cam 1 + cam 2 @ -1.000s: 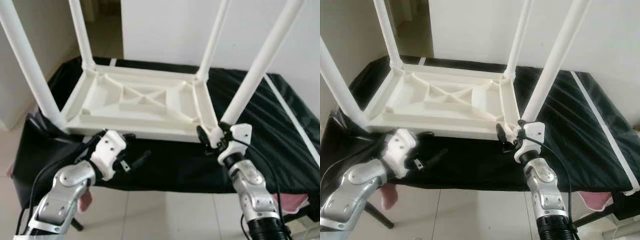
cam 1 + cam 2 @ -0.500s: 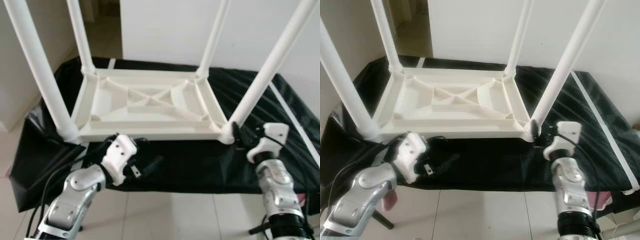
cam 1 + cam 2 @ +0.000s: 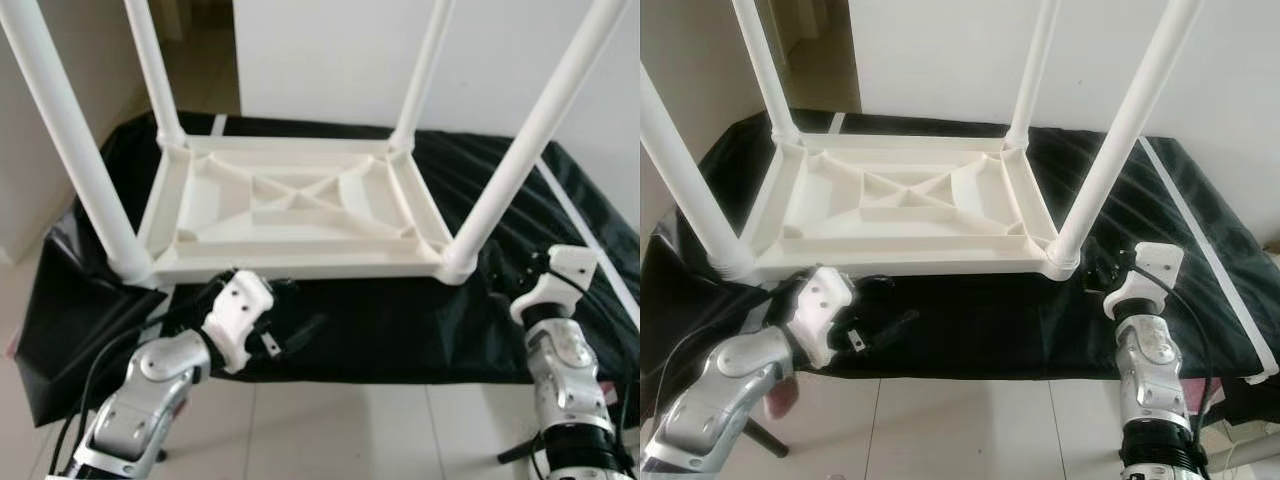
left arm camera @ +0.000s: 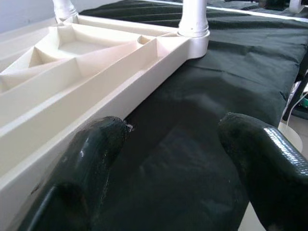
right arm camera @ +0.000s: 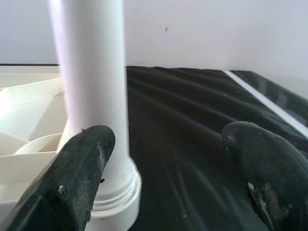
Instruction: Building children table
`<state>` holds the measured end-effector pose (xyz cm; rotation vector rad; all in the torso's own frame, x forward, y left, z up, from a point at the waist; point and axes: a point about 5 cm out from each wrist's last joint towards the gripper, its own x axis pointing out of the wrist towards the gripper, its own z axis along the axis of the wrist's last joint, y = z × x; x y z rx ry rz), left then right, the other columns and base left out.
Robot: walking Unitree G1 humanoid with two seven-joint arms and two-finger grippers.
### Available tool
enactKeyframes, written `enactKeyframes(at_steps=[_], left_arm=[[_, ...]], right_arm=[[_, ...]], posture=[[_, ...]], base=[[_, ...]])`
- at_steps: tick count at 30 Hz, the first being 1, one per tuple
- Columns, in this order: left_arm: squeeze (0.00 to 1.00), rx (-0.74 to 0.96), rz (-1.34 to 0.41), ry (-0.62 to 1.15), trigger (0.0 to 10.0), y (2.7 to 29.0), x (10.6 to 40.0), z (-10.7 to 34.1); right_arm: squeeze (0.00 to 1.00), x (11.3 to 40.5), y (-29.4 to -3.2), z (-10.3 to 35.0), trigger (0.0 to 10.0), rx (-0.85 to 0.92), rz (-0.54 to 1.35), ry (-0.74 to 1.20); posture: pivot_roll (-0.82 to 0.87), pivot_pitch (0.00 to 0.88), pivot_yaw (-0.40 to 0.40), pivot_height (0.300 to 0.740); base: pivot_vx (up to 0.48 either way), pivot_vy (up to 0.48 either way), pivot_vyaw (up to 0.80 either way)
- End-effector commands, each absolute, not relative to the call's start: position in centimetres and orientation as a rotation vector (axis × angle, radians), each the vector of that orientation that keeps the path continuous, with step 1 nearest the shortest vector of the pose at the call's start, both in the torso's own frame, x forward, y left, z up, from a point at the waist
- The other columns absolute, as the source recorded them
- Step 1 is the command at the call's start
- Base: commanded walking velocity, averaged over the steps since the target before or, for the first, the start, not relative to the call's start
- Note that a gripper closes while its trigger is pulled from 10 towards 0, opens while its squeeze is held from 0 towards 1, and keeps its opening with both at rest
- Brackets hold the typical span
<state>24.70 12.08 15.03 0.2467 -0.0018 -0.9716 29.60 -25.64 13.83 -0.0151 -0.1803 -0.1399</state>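
Upturned children's table (image 3: 290, 210) sits mid-counter (image 3: 560, 200) on the black cover, squared since a second ago. Right hand (image 3: 1110, 275) has released the near-right leg (image 3: 520, 140), fingers spread beside it. Left hand (image 3: 290, 325) open at the near rail. Assembly looks finished.

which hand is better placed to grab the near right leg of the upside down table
Right. The right hand sits open just beside the near right leg, its base between the fingers in the wrist view. The left hand is partway along the near rail.
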Motion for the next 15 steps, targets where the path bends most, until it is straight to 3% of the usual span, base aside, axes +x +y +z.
enactKeyframes(at_steps=[1, 8, 15], left_arm=[[0.0, 0.233, -1.052, -0.001, 10.0, 11.9, 23.9, 15.5], [0.0, 0.097, -1.296, -0.011, 10.0, 9.7, 21.8, 16.7], [0.0, 0.044, -1.343, -0.031, 10.0, 9.0, 22.2, 17.8]], right_arm=[[0.0, 29.5, -25.4, 12.9, 10.0, -0.009, -0.133, -0.154], [0.0, 29.8, -23.4, 11.3, 10.0, 0.007, -0.048, -0.095], [0.0, 28.9, -19.9, 10.1, 10.0, -0.005, 0.108, -0.063]], posture=[[0.08, 0.052, -0.074, 0.74], [0.08, 0.05, -0.082, 0.74], [0.08, 0.046, -0.076, 0.74]], base=[[0.0, 0.0, 0.0], [0.0, 0.0, 0.0], [0.0, 0.0, 0.0]])
